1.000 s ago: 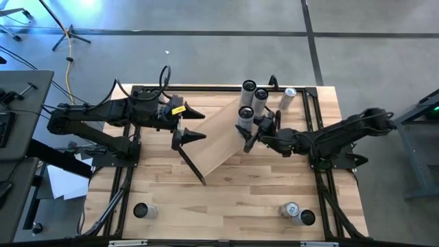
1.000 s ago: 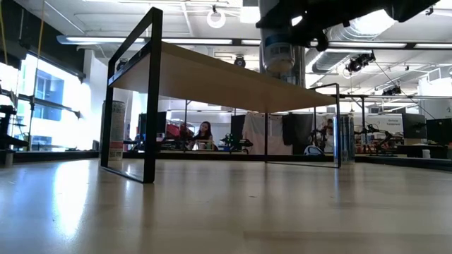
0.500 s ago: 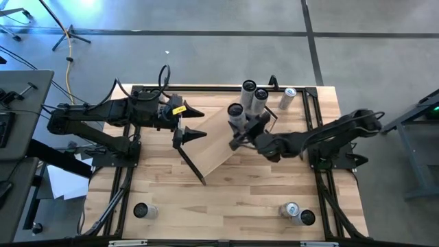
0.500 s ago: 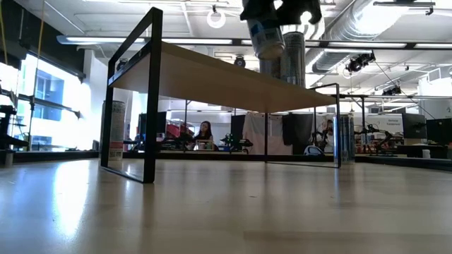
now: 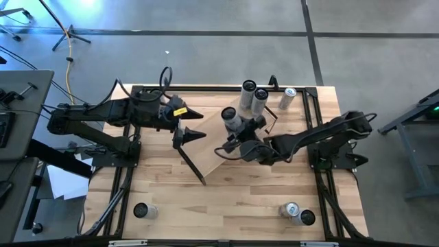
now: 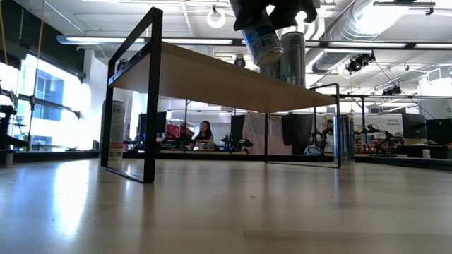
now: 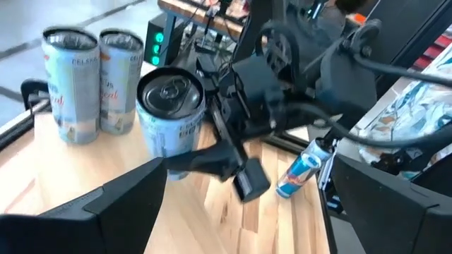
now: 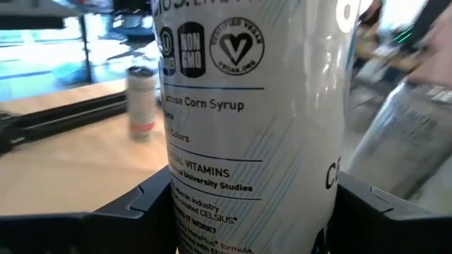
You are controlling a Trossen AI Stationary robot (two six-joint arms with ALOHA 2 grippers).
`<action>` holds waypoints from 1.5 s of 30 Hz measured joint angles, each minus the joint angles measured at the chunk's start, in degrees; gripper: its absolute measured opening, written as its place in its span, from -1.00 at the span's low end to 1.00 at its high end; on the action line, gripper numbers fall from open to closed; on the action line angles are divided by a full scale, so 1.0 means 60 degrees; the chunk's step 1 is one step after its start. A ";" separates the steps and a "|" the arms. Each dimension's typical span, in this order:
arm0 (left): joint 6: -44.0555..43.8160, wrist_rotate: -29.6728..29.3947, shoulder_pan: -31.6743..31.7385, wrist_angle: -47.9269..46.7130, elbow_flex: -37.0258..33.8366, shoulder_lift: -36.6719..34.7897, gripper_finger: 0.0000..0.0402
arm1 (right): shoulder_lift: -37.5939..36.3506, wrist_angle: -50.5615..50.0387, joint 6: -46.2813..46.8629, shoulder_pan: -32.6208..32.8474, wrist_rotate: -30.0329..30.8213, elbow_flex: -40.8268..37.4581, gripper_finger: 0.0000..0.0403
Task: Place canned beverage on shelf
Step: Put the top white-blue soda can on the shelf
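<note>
My right gripper (image 5: pixel 234 129) is shut on a tall white and silver beverage can (image 5: pixel 230 118), held above the middle of the shelf (image 5: pixel 209 147), a pale wood board on black end brackets. The low view shows the can (image 6: pixel 264 42) tilted, clear above the board (image 6: pixel 205 74). Two more tall cans (image 5: pixel 254 94) stand on the shelf's far right end. My left gripper (image 5: pixel 199 124) is open and empty by the shelf's left end. My right gripper pinches the can's side wall (image 8: pixel 247 141) between its two fingers (image 8: pixel 152 201), one on either side. The fingers come about level from the table's right side and lie across the can. The can is lifted clear of the shelf, slightly tilted, with its lower end (image 6: pixel 268 55) below the fingers.
A slim can (image 5: pixel 288 97) stands on the table at the far right, past the shelf. One can (image 5: pixel 142 210) stands near the front left edge and two cans (image 5: pixel 298 213) near the front right. Black frame rails run along both table sides.
My right gripper has carried the can toward the table's left edge, away from the two standing cans and over the middle of the shelf. The can has risen clear of the board and now leans a little.
</note>
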 joint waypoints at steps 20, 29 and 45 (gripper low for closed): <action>-0.0253 0.0011 0.0000 -0.0128 0.0000 0.0004 0.84 | -0.3988 0.4891 -0.0574 0.0044 -0.4126 -0.4787 0.22; -0.0256 -0.0029 0.0004 0.0045 0.0000 0.0029 0.84 | -0.4276 0.6508 -0.1527 -0.0495 -0.4979 -0.5976 0.32; -0.0278 -0.0237 0.0007 0.0038 0.0000 0.0029 0.84 | -0.1960 0.9191 -0.2746 -0.0851 -0.5426 -0.5950 0.32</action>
